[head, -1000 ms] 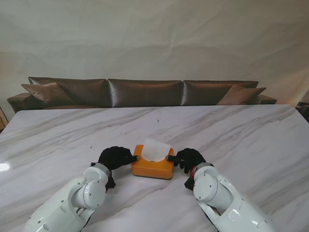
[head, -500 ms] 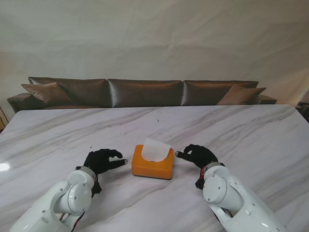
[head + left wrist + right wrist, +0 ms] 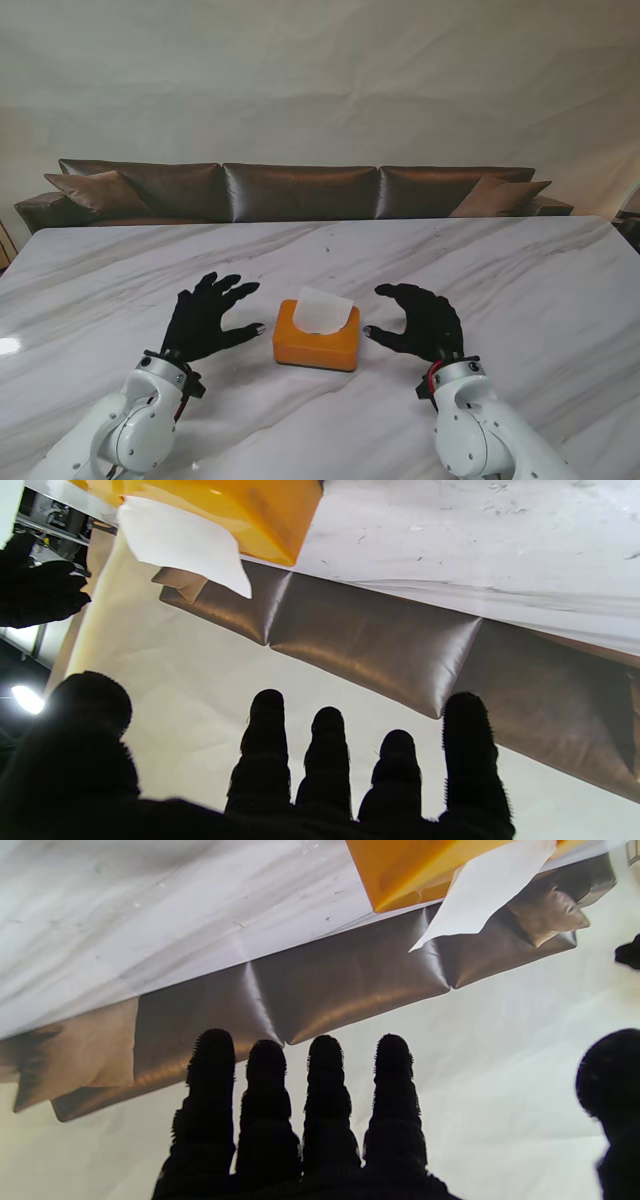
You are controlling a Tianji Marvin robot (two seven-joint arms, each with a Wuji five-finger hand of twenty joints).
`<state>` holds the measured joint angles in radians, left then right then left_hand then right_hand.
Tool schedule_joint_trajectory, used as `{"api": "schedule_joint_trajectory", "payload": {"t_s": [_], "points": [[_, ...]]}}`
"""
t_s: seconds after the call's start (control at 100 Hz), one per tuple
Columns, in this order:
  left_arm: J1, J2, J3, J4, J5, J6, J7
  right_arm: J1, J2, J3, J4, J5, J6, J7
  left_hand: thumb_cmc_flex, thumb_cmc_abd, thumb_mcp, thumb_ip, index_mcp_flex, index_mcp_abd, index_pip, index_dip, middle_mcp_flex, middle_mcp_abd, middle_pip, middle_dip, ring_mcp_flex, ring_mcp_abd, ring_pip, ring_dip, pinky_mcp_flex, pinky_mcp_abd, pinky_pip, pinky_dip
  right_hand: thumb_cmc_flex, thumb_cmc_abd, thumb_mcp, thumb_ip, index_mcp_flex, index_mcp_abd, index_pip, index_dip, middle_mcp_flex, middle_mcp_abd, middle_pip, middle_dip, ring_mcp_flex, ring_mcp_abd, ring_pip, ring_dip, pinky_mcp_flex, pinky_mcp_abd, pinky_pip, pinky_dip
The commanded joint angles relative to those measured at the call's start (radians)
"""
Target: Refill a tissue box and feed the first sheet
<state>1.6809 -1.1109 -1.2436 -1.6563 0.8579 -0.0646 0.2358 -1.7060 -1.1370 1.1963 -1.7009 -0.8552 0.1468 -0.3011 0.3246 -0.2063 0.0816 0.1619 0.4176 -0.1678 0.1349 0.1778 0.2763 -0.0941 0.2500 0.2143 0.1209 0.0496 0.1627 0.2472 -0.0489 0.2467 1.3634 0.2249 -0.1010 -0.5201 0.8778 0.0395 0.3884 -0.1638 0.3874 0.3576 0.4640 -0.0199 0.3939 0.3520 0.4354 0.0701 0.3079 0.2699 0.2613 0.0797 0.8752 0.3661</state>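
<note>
White marble table (image 3: 520, 290) with grey veining fills the stand view, brown leather sofa (image 3: 300, 190) along its far edge at 12 o'clock, plain pale backdrop behind. Orange tissue box (image 3: 315, 340) sits flat on the table near the middle, a bit nearer to me than centre. White tissue sheet (image 3: 323, 310) sticks up out of the box top, standing free, slightly crumpled. Left hand (image 3: 205, 318) in black glove at 9 o'clock of the box, lifted, fingers spread apart, grasping nothing, thumb tip near the box side but not touching. Right hand (image 3: 422, 320) in black glove at 3 o'clock of the box, also lifted, fingers fanned and curved, nothing in it, clear gap to the box. Both hands roughly mirror each other, palms turned toward the box. Left wrist view: four fingers (image 3: 327, 760) straight and separated, thumb off to the side, box corner and sheet visible beyond, sofa behind. Right wrist view: four fingers (image 3: 325, 1105) straight, side by side, thumb apart, box and hanging sheet (image 3: 480, 890) in frame. White forearms rise from both near corners.
</note>
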Motion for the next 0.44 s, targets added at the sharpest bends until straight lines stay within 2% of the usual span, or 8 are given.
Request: {"api": "schedule_joint_trajectory", "payload": {"t_s": [0.0, 0.08, 0.16, 0.25, 0.43], "points": [[0.014, 0.004, 0.001, -0.020, 0.009, -0.019, -0.004, -0.027, 0.011, 0.006, -0.023, -0.014, -0.014, 0.013, -0.049, -0.010, 0.017, -0.035, -0.025, -0.050, -0.027, -0.026, -0.056, -0.052, -0.043, -0.016, -0.032, -0.051, -0.024, -0.016, -0.021, -0.033, -1.024, -0.031, 0.019, -0.036, 0.009, -0.014, -0.045, -0.023, 0.001, -0.012, -0.041, -0.045, -0.007, -0.023, -0.042, -0.042, -0.021, -0.020, -0.029, -0.051, -0.035, -0.028], [0.026, 0.005, 0.000, -0.030, 0.020, -0.030, 0.003, -0.045, 0.016, 0.014, -0.034, -0.035, -0.043, 0.011, -0.055, -0.011, 0.020, -0.030, -0.018, -0.050, -0.031, -0.028, -0.047, -0.058, -0.045, -0.018, -0.027, -0.064, -0.023, -0.014, -0.019, -0.037, -1.073, -0.047, 0.050, -0.063, 0.005, -0.021, -0.052, -0.015, 0.012, -0.019, -0.048, -0.048, -0.003, -0.027, -0.043, -0.040, -0.021, -0.025, -0.032, -0.059, -0.051, -0.044], [0.033, 0.005, 0.002, -0.032, 0.023, -0.036, 0.015, -0.062, 0.020, 0.020, -0.047, -0.049, -0.055, 0.018, -0.056, -0.012, 0.022, -0.028, -0.018, -0.047, -0.034, -0.029, -0.037, -0.059, -0.043, -0.018, -0.023, -0.058, -0.014, -0.010, -0.007, -0.026, -1.074, -0.045, 0.061, -0.071, 0.002, -0.025, -0.057, -0.007, 0.021, -0.022, -0.051, -0.048, -0.001, -0.029, -0.043, -0.038, -0.021, -0.027, -0.030, -0.055, -0.052, -0.047], [0.039, 0.004, 0.005, -0.035, 0.026, -0.035, 0.021, -0.071, 0.021, 0.023, -0.052, -0.051, -0.061, 0.020, -0.056, -0.016, 0.027, -0.024, -0.016, -0.035, -0.034, -0.027, -0.028, -0.058, -0.042, -0.016, -0.023, -0.043, 0.011, -0.001, -0.011, 0.000, -0.961, 0.034, 0.068, -0.076, 0.003, -0.025, -0.059, -0.002, 0.035, -0.025, -0.048, -0.045, 0.004, -0.031, -0.034, -0.039, -0.018, -0.027, -0.024, -0.052, -0.049, -0.049], [0.045, 0.005, 0.006, -0.045, 0.027, -0.038, 0.019, -0.082, 0.019, 0.021, -0.049, -0.043, -0.059, 0.010, -0.056, -0.017, 0.028, -0.024, -0.016, -0.023, -0.033, -0.027, -0.019, -0.053, -0.038, -0.014, -0.018, -0.042, 0.023, 0.002, -0.008, 0.002, -0.916, 0.048, 0.073, -0.080, 0.004, -0.023, -0.062, 0.005, 0.059, -0.032, -0.042, -0.044, 0.009, -0.034, -0.024, -0.040, -0.016, -0.028, -0.017, -0.047, -0.045, -0.051]]}}
